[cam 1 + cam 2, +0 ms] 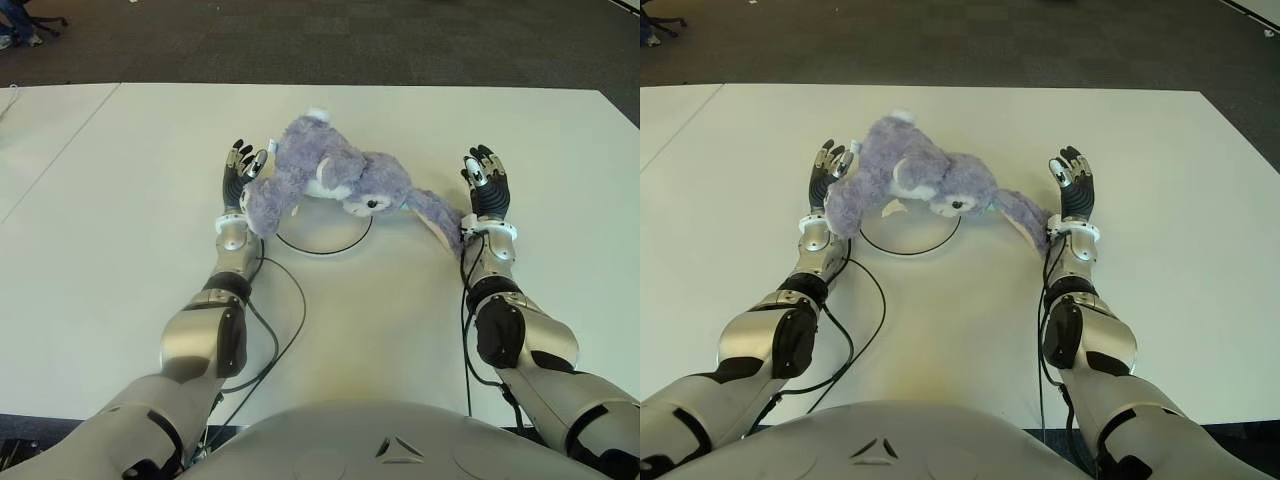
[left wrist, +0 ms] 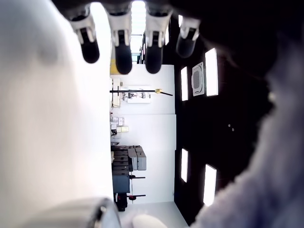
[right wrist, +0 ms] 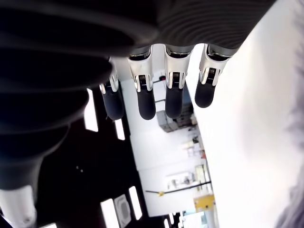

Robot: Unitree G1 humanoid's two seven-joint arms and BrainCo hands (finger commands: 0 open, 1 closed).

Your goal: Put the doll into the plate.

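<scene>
Doll [image 1: 325, 175] across the plate [image 1: 330, 240], between released fingers [image 1: 243, 160] of both hands, ungrasped.

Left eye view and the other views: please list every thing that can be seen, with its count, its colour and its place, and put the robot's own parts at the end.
Doll: one, purple plush with white patches, lying across the far part of the plate, with one long ear stretched toward the right robot hand.
Plate: one, white with a dark rim, on the table between the two hands, largely covered by the doll.
Table: one, white, filling most of the eye views.
Floor: dark grey carpet, beyond the table's far edge.
Cables: black, running along both forearms on the table.
Left robot hand: one, black and silver, fingers open, against the doll's left side.
Right robot hand: one, black and silver, fingers open, right of the doll's ear, holding nothing.
</scene>
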